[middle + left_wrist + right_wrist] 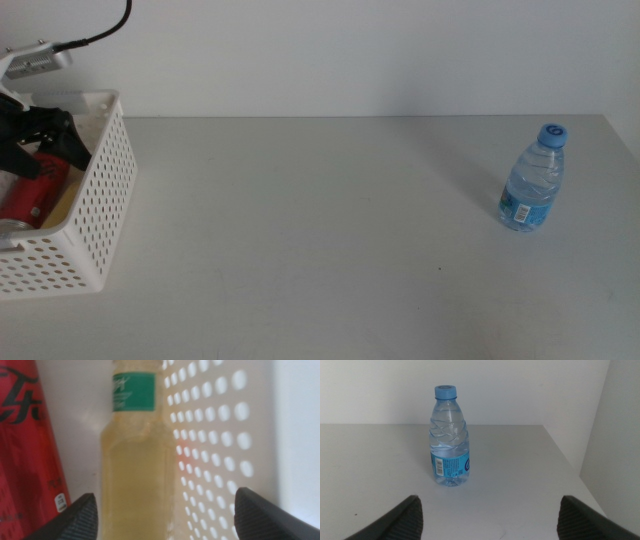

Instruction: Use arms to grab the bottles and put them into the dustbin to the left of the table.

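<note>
The water bottle (533, 180) stands upright on the table (320, 230), far across from the bin (95, 200) and close to the table's opposite edge. It is the one thing not yet binned: clear, ribbed, with a blue cap and blue label, and light enough, I'd guess, to tip easily.

The right gripper (487, 520) faces it with jaws wide apart, holding nothing and well short of the bottle. A crooked approach could clip the bottle, topple it and send it rolling off that far edge. A pinch high on the thin shoulder might let it slip.

The left gripper (40, 140) hangs over the bin, jaws spread and empty. Below it lie the juice bottle (135, 460) and the can (25, 450), side by side against the perforated wall.
</note>
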Available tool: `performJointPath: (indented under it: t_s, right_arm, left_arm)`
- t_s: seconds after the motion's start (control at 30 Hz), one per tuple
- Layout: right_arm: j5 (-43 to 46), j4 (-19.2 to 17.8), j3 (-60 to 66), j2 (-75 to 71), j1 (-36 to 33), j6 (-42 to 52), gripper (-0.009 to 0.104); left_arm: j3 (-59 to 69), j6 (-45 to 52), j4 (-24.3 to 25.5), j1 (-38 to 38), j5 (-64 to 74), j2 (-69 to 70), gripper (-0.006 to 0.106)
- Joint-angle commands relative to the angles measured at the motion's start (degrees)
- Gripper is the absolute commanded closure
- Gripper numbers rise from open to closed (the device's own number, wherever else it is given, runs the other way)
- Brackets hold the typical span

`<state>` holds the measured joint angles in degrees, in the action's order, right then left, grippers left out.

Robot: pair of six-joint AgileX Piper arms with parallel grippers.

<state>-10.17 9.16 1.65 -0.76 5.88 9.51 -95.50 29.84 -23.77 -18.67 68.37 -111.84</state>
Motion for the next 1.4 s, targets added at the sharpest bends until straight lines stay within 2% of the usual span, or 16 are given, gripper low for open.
performJointPath:
  t_s: [0.0,0.17,0.33,0.5,0.63,0.97,1.17,1.23,1.37]
  right_arm:
    - [4.1,-0.3,-0.5,-1.2,-0.2,0.5,0.02]
    - [4.1,-0.3,-0.5,-1.2,-0.2,0.5,0.02]
    - [4.1,-0.3,-0.5,-1.2,-0.2,0.5,0.02]
    - [4.1,-0.3,-0.5,-1.2,-0.2,0.5,0.02]
    - [4.1,-0.3,-0.5,-1.2,-0.2,0.5,0.02]
    - [4.1,-0.3,-0.5,-1.2,-0.2,0.5,0.02]
    - [4.1,-0.3,-0.5,-1.2,-0.2,0.5,0.02]
    - [4.1,-0.3,-0.5,-1.2,-0.2,0.5,0.02]
    - [4.1,-0.3,-0.5,-1.2,-0.2,0.5,0.02]
  left_arm:
    - [-1.6,-0.4,-4.0,0.3,0.2,4.4,0.007]
    - [-1.8,-0.4,-5.2,0.3,2.4,8.1,0.007]
    - [-2.3,-0.3,-3.9,2.4,2.5,15.1,0.007]
    - [-1.6,-3.2,0.5,11.0,-5.0,23.8,0.007]
    - [2.3,-3.2,1.4,20.5,-11.8,29.9,0.007]
    - [31.3,-3.2,-0.8,38.3,-30.4,53.2,0.007]
    - [42.4,-3.9,-0.5,42.7,-32.0,65.0,0.007]
    - [44.8,-8.3,2.9,43.8,-33.0,67.2,0.007]
    - [49.6,-23.3,13.5,47.4,-35.3,71.2,0.007]
